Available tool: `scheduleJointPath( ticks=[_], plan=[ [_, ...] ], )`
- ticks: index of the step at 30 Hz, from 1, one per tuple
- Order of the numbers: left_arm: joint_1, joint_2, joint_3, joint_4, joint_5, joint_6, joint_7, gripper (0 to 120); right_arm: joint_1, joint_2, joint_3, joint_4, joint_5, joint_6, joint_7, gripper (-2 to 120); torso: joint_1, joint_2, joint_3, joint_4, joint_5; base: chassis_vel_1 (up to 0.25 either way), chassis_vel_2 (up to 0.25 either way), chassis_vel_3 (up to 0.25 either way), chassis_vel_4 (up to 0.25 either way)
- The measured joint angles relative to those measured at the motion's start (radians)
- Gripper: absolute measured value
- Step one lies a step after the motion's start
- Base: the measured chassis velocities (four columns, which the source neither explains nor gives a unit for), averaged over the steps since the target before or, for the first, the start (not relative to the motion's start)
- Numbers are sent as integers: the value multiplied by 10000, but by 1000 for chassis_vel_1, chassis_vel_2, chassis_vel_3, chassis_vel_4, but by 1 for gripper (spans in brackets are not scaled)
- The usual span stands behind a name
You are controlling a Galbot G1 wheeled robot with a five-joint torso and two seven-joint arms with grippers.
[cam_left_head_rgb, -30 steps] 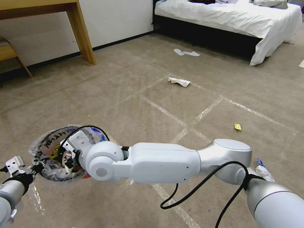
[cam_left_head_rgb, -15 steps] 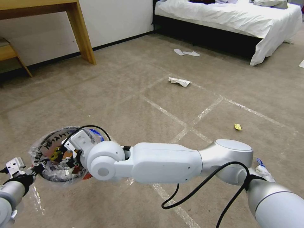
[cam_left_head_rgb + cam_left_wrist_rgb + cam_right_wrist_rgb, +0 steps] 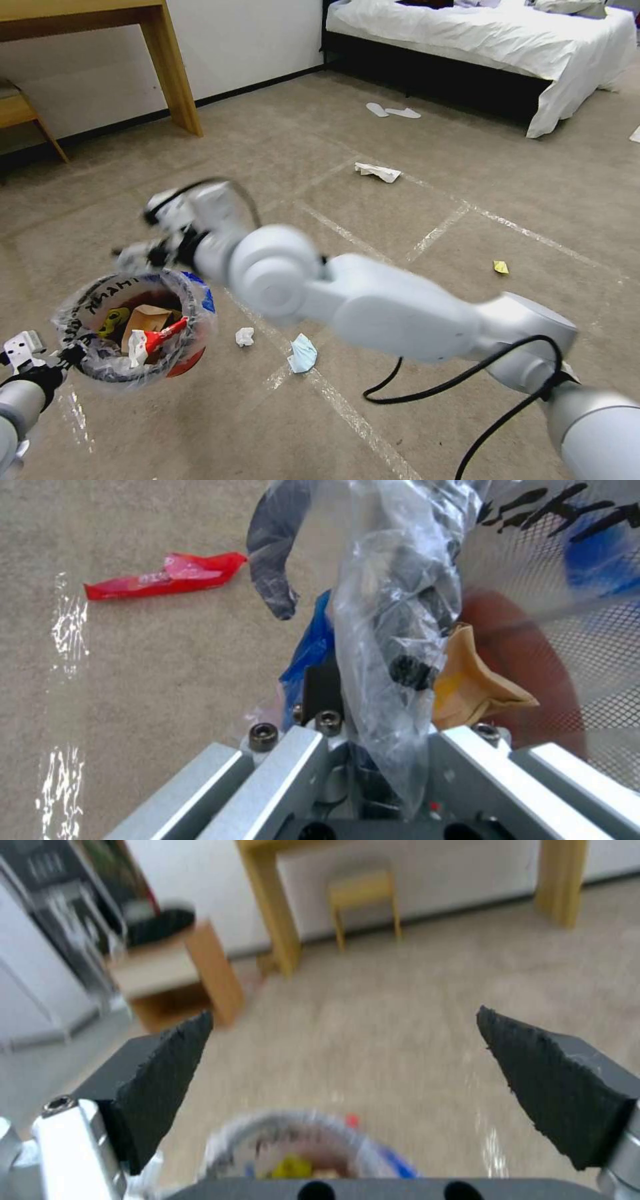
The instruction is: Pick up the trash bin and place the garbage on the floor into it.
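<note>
left hand [image 3: 47,363] clenched on trash bin [image 3: 133,327] rim, bin held above floor [image 3: 400,220] | right hand [image 3: 347,1075] released, empty, above bin | bin light, liner slippery: grip rim | near: crumpled tissue [image 3: 245,337], light-blue mask [image 3: 303,353], soft, pinch middle | farther: yellow scrap [image 3: 500,267], white paper [image 3: 378,172]

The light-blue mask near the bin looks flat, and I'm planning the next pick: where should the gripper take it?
Probably the raised crumpled middle of the light-blue mask, approached from straight above with the open right gripper; it lies nearly flat on the floor.
</note>
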State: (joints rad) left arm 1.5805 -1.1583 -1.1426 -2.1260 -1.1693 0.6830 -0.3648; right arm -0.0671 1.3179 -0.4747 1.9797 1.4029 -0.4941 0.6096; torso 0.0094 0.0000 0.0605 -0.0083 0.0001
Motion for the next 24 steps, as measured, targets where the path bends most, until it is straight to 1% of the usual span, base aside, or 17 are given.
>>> scheduleJointPath(
  ticks=[1,2,3,4,5,6,7,8,9,11,12,14,16,20,22,23,24],
  plan=[
    [10,-7,-16,2,0,-1,-3,0,-248,-263,440,278,-114,55,-118,100,0,0,0,1,1,0,0,0,0],
    [10,-7,-16,2,0,-1,-3,0,-248,-263,440,278,-114,55,-118,100,0,0,0,1,1,0,0,0,0],
    [21,-12,-30,4,5,-4,-7,0,-494,-582,834,506,-189,86,-178,100,0,0,-1,1,1,0,0,0,0],
    [21,-12,-30,4,5,-4,-7,0,-494,-582,834,506,-189,86,-178,100,0,0,-1,1,1,0,0,0,0],
    [34,-16,-34,17,35,-8,-6,0,-857,-1118,1292,729,-238,131,-199,100,0,0,-1,1,2,0,0,0,0],
    [39,-21,-34,31,64,-11,-8,0,-1041,-1430,1488,800,-246,163,-196,100,0,0,0,1,2,0,0,0,0],
    [45,-31,-34,45,94,-12,-10,0,-1377,-2025,1781,913,-249,206,-153,100,0,0,0,0,2,0,0,0,0],
    [45,-40,-32,61,110,-16,-9,0,-1616,-2389,1932,972,-229,210,-87,100,0,0,-1,-3,3,0,0,0,0],
    [45,-40,-32,61,110,-16,-9,0,-1616,-2389,1932,972,-229,210,-87,100,0,0,-1,-3,3,0,0,0,0],
    [29,-49,-16,114,144,-25,-8,0,-2326,-3064,2173,1053,90,99,340,100,0,-1,0,-5,4,0,0,0,0],
    [29,-49,-16,114,144,-25,-8,0,-2326,-3064,2173,1053,90,99,340,100,0,-1,0,-5,4,0,0,0,0],
    [30,-49,-1,163,200,-26,-9,0,-2858,-3400,2184,924,915,-332,1061,100,0,0,0,-1,2,0,0,0,0],
    [34,-53,5,179,227,-29,-9,0,-2967,-3539,1998,776,1206,-540,1237,100,0,0,-1,0,1,0,0,0,0],
    [30,-106,7,189,272,-36,-9,0,-3056,-3681,1446,495,1342,-784,1408,100,0,0,0,0,0,0,0,0,0],
    [34,-197,8,190,313,-43,-8,0,-3141,-3695,773,246,1376,-1138,1581,100,0,0,0,0,-1,0,0,0,0],
    [34,-197,8,190,313,-43,-8,0,-3141,-3695,773,246,1376,-1138,1581,100,0,0,0,0,-1,0,0,0,0],
    [43,-240,11,190,350,-50,-5,0,-3143,-3644,329,-20,1371,-1433,1744,100,0,0,-1,1,-2,0,0,0,0]
  ],
)
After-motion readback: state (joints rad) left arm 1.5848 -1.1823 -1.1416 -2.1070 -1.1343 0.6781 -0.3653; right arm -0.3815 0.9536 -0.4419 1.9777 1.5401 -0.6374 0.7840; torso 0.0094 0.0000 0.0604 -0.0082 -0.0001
